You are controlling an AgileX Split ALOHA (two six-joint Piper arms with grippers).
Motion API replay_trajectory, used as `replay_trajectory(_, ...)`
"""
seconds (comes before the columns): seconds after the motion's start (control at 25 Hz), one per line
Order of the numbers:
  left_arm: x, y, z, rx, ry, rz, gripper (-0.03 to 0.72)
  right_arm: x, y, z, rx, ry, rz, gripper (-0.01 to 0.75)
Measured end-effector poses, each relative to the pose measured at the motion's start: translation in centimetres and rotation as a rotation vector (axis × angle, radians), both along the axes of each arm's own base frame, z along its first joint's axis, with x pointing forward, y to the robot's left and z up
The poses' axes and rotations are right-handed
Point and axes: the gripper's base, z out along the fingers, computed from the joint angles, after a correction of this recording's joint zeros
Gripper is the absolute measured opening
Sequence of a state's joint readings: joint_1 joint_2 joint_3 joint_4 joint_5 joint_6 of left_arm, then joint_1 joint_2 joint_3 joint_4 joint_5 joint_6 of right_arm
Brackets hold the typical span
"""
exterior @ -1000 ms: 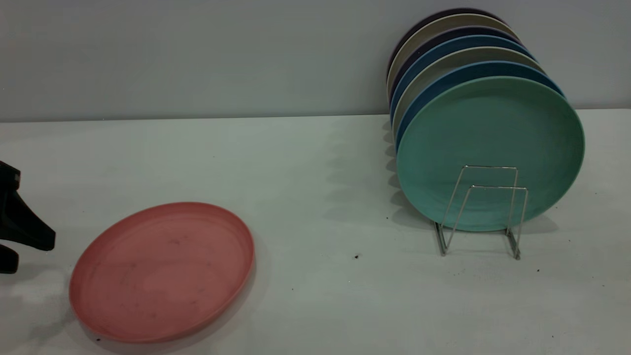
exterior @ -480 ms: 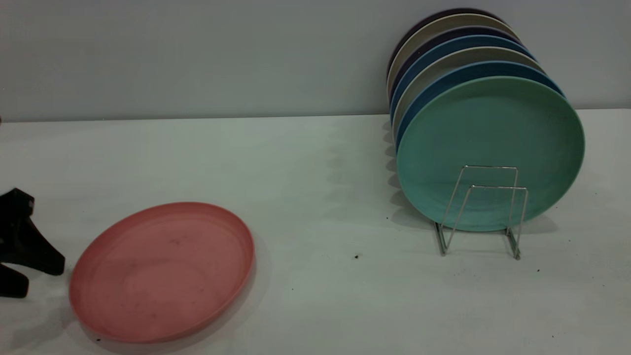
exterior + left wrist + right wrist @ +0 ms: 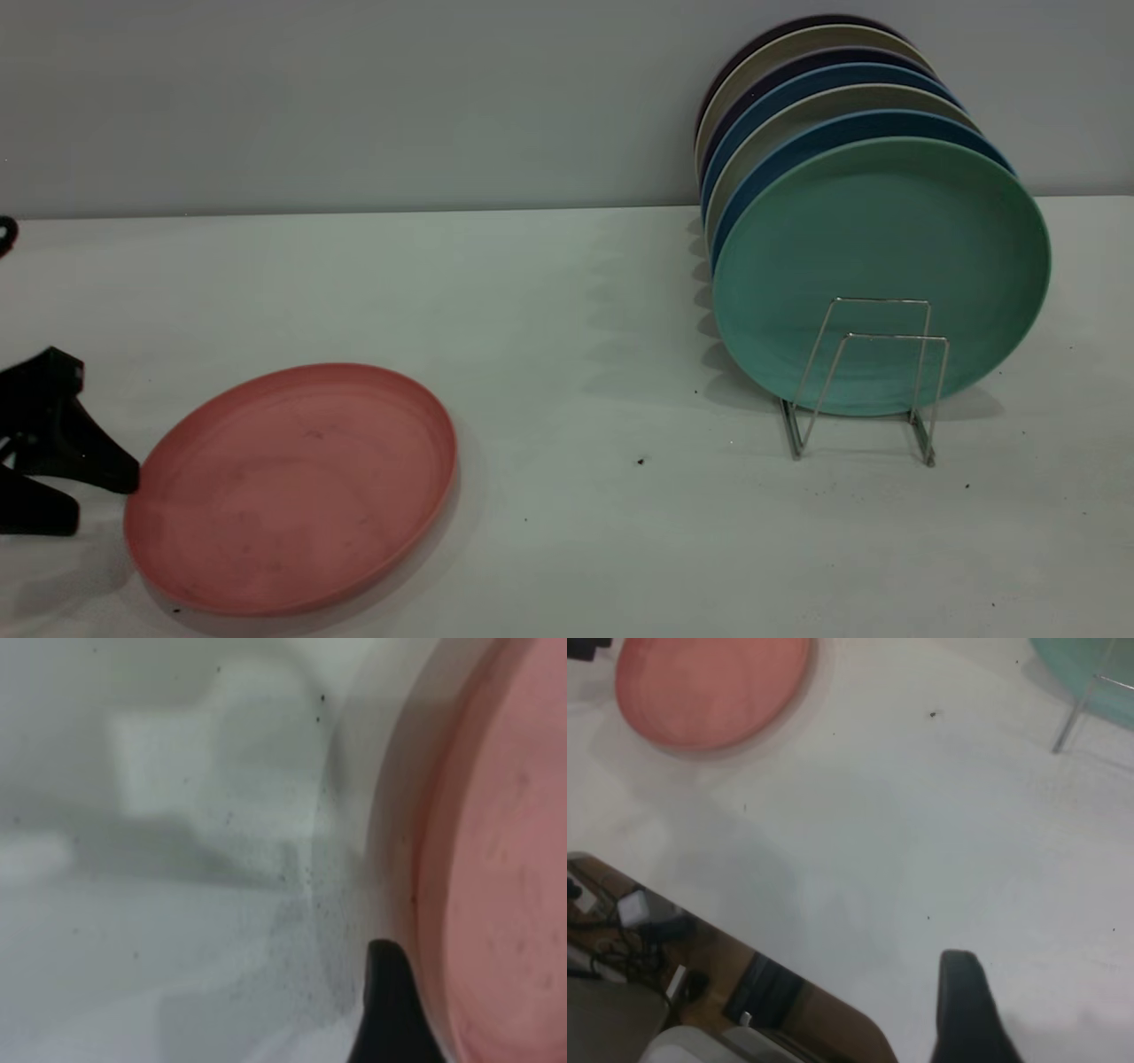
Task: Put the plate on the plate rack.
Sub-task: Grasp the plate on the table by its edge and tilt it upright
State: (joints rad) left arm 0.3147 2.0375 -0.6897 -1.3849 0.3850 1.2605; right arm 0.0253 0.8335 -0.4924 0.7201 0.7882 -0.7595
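The salmon-pink plate (image 3: pixel 292 487) lies flat on the white table at the front left; it also shows in both wrist views (image 3: pixel 505 859) (image 3: pixel 713 687). My left gripper (image 3: pixel 93 503) is open and low over the table, just left of the plate. Its upper finger reaches the plate's left rim, and one of its fingers (image 3: pixel 383 1010) shows beside that rim. The silver wire plate rack (image 3: pixel 873 372) stands at the right, and its two front loops hold nothing. My right gripper (image 3: pixel 966 1010) hangs high over the table's near part, far from the plate.
A teal-green plate (image 3: pixel 881 266) stands upright in the rack behind the front loops, with several blue, beige and dark plates behind it against the wall. The table's front edge (image 3: pixel 788 979) has cables and boxes beyond it. Bare tabletop lies between plate and rack.
My left gripper has come down and moved right, from well left of the plate to its left rim. The plate and the rack have not moved.
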Motion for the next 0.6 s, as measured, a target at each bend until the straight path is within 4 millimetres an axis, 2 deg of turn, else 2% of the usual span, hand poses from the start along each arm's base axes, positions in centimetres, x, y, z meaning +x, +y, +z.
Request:
replay_trajectory(0.48, 0.1, -0.5, -2.8, -0.075, -0.007, 0.015, 0.515, 0.1, 0.0, 0.0, -0.001, -0.009, -0.009, 0.475)
replay_trajectory(0.6, 0.1, -0.8, -3.1, -0.109, -0.024, 0.014, 0.484, 0.1, -0.1, 0.0, -0.002, -0.011, -0.011, 0.475)
